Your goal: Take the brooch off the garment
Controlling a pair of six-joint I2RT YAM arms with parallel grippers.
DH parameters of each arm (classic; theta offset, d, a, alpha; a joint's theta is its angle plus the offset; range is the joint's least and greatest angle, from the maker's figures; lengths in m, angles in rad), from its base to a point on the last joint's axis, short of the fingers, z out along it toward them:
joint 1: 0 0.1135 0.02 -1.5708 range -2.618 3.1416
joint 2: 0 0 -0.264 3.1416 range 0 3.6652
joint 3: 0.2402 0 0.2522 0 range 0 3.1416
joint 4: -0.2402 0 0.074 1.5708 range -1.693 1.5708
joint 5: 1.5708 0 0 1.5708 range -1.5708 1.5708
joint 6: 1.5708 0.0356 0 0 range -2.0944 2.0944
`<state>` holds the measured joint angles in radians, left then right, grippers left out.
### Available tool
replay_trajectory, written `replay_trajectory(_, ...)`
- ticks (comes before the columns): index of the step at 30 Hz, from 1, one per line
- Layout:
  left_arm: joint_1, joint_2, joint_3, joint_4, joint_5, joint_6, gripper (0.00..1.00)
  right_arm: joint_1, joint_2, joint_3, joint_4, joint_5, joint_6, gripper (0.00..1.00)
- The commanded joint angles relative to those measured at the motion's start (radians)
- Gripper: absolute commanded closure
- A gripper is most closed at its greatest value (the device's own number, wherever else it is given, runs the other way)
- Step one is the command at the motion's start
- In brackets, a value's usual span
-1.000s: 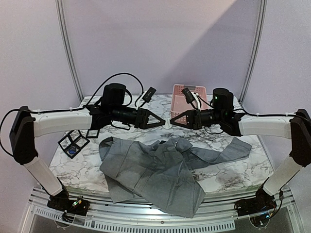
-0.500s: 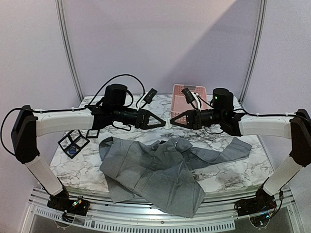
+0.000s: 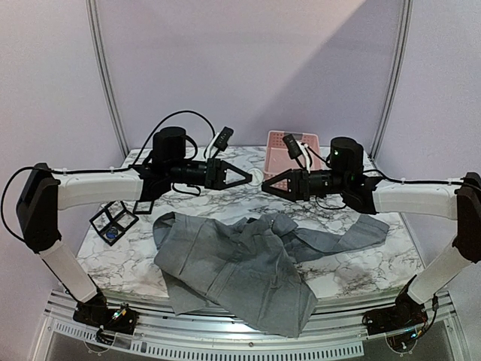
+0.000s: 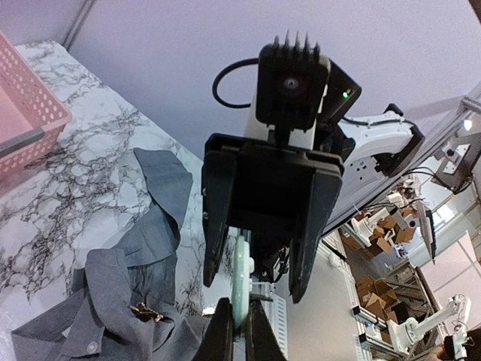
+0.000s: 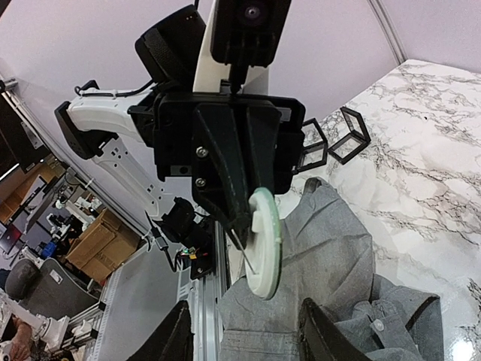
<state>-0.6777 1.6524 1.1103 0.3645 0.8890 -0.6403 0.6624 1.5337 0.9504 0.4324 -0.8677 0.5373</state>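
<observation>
The grey garment [image 3: 233,263] lies crumpled on the marble table below both arms. The brooch [image 3: 257,177] is a pale green-white disc with a pin on its back. My left gripper [image 3: 246,177] is shut on it and holds it in the air above the garment's collar. In the left wrist view the disc [image 4: 240,289] stands edge-on between my closed fingertips [image 4: 222,331]. My right gripper [image 3: 264,186] faces it, open and empty, a short gap away. In the right wrist view the disc [image 5: 264,242] hangs from the left gripper between my spread fingers [image 5: 176,335].
A pink basket [image 3: 289,154] stands at the back behind the right gripper. Black wire-frame cubes [image 3: 113,219] sit on the table's left side. A small golden-brown piece [image 4: 146,312] lies on the garment near its collar. The table's front edge is a metal rail.
The two grippers, which met at the disc, have drawn apart. The left one has moved back left and slightly up with the brooch in it. The right one is off the disc.
</observation>
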Motion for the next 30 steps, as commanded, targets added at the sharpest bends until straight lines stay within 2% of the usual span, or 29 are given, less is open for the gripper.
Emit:
replay_trajectory(1,0.007,0.015,-0.018,0.082,0.024,-0.051,1.0,0.025,-0.017,0.004,-0.023,0.071,-0.03,0.53)
replay_trajectory(8,0.007,0.017,-0.02,0.085,0.03,-0.053,1.0,0.043,-0.015,0.024,-0.041,0.159,-0.057,0.55)
replay_trajectory(21,0.007,0.02,-0.02,0.083,0.034,-0.055,1.0,0.047,0.003,0.048,-0.028,0.158,-0.059,0.57)
replay_trajectory(30,0.004,0.025,-0.017,0.085,0.04,-0.051,1.0,0.046,0.019,0.064,-0.044,0.18,-0.053,0.64)
